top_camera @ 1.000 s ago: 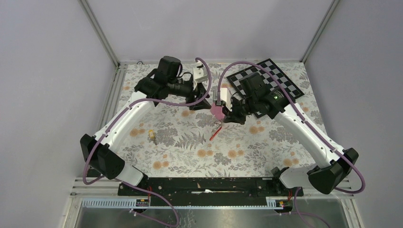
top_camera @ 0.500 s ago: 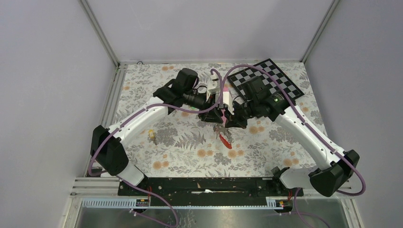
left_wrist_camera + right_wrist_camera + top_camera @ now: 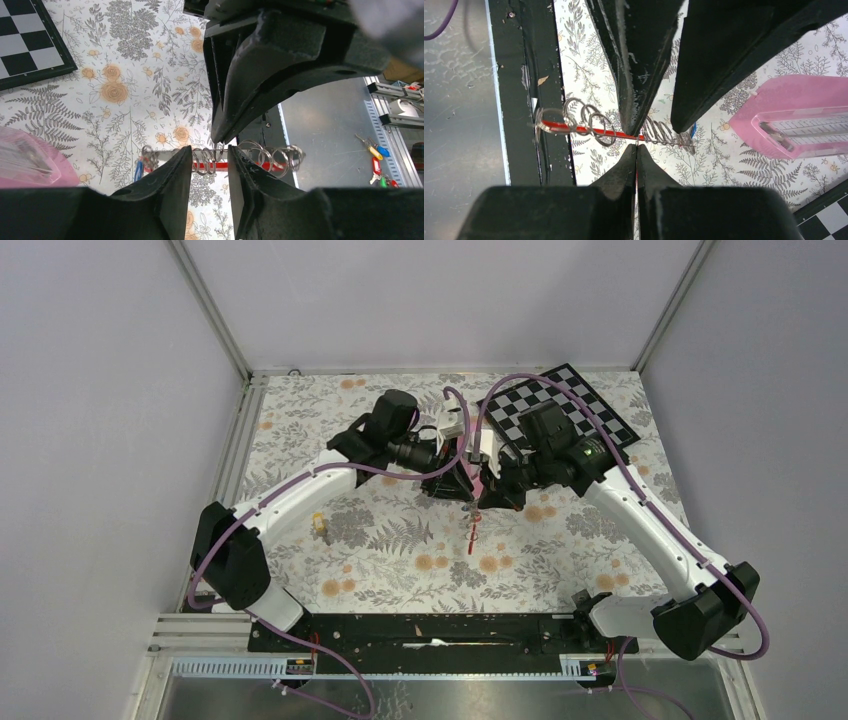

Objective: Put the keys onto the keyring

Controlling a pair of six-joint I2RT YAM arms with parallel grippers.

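Note:
The keyring (image 3: 260, 166), a red bar beside a grey one strung with several split rings, hangs over the flowered table. My right gripper (image 3: 636, 147) is shut on one thin ring of it, and in the top view the keyring (image 3: 472, 530) dangles below that grip. My left gripper (image 3: 210, 150) stands astride the bar, jaws apart, with a few rings in the gap. A blue tag (image 3: 138, 170) hangs at one end. One small key (image 3: 320, 527) with a yellow head lies on the table to the left.
A pink metronome (image 3: 794, 117) stands just behind the grippers. The chessboard (image 3: 590, 410) lies at the back right. Coloured keys (image 3: 374, 150) lie on the metal ledge past the table's near edge. Both arms crowd the table's middle.
My left arm has swung right and come up to the right gripper, and its jaws have narrowed round the rings. The keyring has swung from a slant to hanging straight.

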